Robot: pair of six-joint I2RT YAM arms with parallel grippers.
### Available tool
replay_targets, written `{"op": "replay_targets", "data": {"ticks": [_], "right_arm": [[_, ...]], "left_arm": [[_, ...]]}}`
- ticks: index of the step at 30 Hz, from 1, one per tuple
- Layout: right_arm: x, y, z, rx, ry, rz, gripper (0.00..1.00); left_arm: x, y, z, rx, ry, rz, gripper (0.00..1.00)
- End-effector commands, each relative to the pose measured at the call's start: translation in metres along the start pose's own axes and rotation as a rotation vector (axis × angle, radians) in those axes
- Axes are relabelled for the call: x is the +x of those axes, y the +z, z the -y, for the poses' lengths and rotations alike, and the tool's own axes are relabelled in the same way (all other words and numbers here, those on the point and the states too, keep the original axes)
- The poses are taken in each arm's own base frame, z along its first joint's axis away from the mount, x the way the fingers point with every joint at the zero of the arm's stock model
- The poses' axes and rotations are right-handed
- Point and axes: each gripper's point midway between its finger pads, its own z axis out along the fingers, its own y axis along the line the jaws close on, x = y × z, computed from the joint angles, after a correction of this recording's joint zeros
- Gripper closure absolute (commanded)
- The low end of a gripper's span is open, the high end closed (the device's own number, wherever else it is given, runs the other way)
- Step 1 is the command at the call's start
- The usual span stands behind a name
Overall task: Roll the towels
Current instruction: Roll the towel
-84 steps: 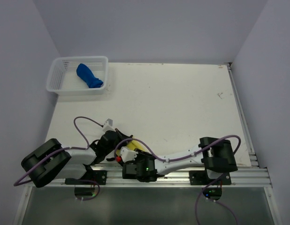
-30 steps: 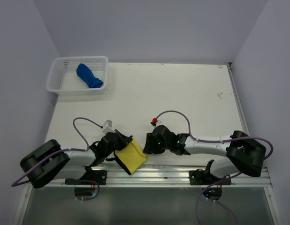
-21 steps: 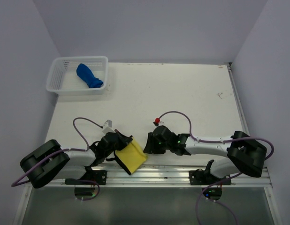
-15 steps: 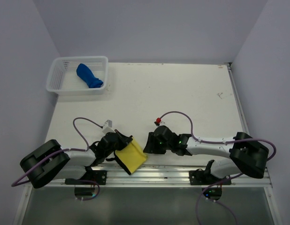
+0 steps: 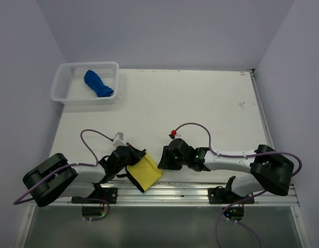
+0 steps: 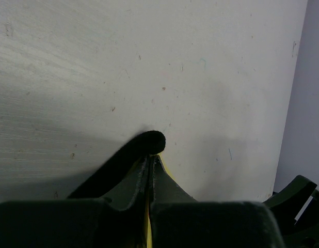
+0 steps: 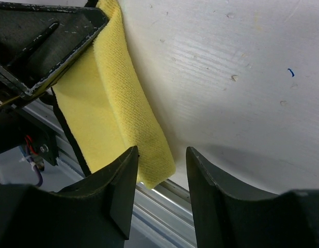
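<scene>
From above, the yellow towel hangs over the near edge of the counter, left of centre. Both arms lie low and reach in toward it from either side. The overhead view does not tell me how the left tool stands, but its own wrist camera does: the two dark fingers are pressed together with a thin yellow sliver pinched between them. The right tool is spread apart (its wrist camera shows this plainly). Its fingers straddle the towel's right corner without squeezing it, and the aluminium rail runs just below. Only the top view takes in the far left corner, where a blue towel lies bunched in a white basket.
</scene>
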Motion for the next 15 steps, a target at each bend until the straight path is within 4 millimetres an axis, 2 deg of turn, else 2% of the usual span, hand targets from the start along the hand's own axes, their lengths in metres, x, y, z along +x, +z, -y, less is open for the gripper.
{"op": "replay_targets", "data": {"ticks": [1,6,15], "right_arm": [[0.003,0.002,-0.007,-0.037,-0.001,-0.015,0.55],[0.009,0.002,-0.013,-0.059,-0.043,-0.042,0.55],[0.03,0.01,-0.001,-0.014,-0.079,-0.094,0.56]], "left_arm": [[0.006,-0.002,-0.033,-0.105,0.065,-0.013,1.0],[0.007,-0.002,-0.034,-0.111,0.066,-0.015,1.0],[0.006,-0.004,-0.038,-0.117,0.057,-0.007,1.0]]}}
